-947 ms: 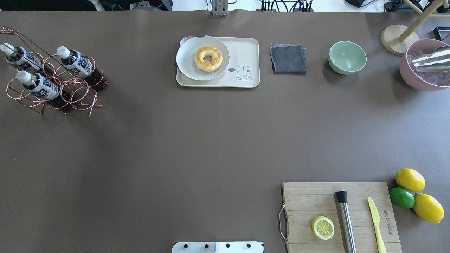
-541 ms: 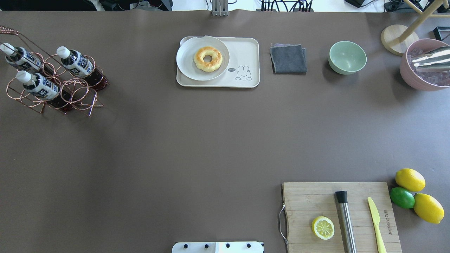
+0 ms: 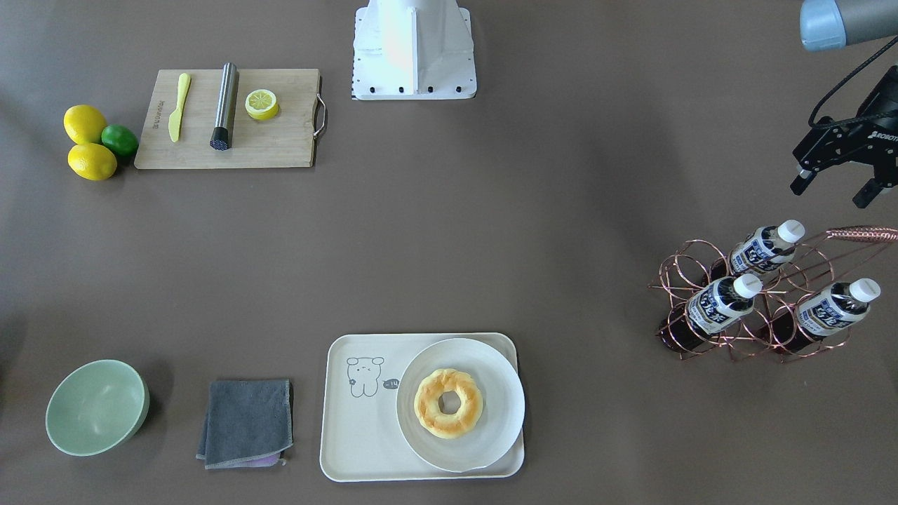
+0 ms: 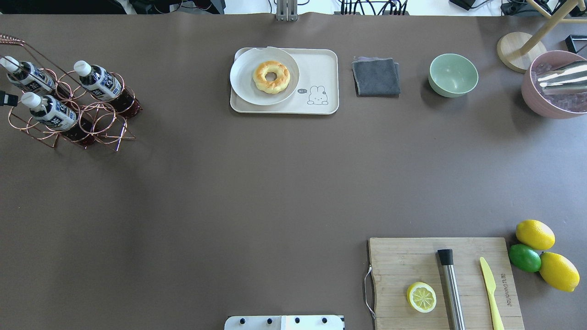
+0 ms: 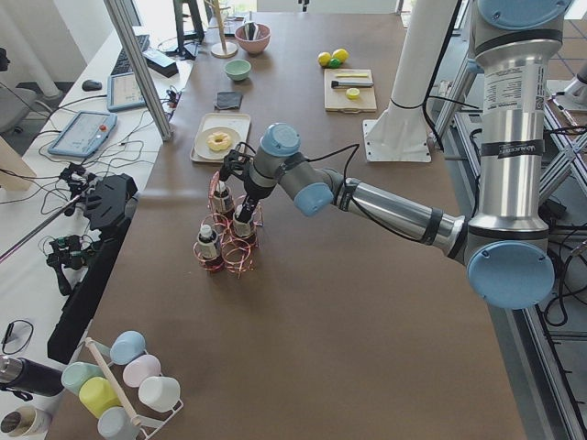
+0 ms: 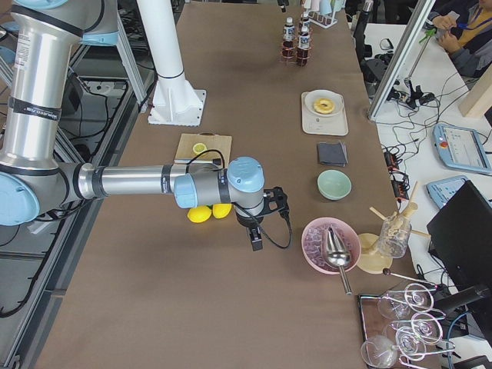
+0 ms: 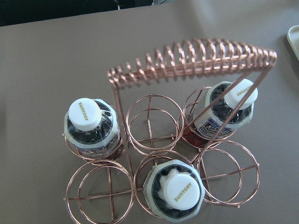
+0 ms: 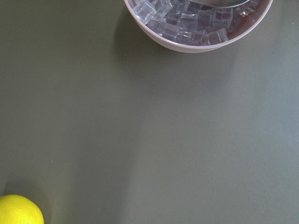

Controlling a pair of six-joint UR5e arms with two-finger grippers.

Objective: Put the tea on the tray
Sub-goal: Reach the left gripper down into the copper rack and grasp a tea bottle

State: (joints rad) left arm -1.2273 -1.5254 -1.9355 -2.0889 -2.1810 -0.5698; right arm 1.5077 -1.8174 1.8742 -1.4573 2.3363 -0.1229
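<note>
Three tea bottles with white caps stand in a copper wire rack at the table's left end. They also show in the overhead view and, from above, in the left wrist view. The cream tray with the rabbit drawing lies at the far middle and carries a white plate with a doughnut. My left gripper is open and empty, above the rack on the robot's side of it. My right gripper shows only in the exterior right view; it is open and empty.
A wooden cutting board with a lemon half, a steel muddler and a yellow knife lies near right, beside lemons and a lime. A grey cloth, a green bowl and a pink ice bowl stand along the far side.
A black tip of my left gripper has come into the overhead view at its left edge, beside the rack. The bottles and the tray have not moved.
</note>
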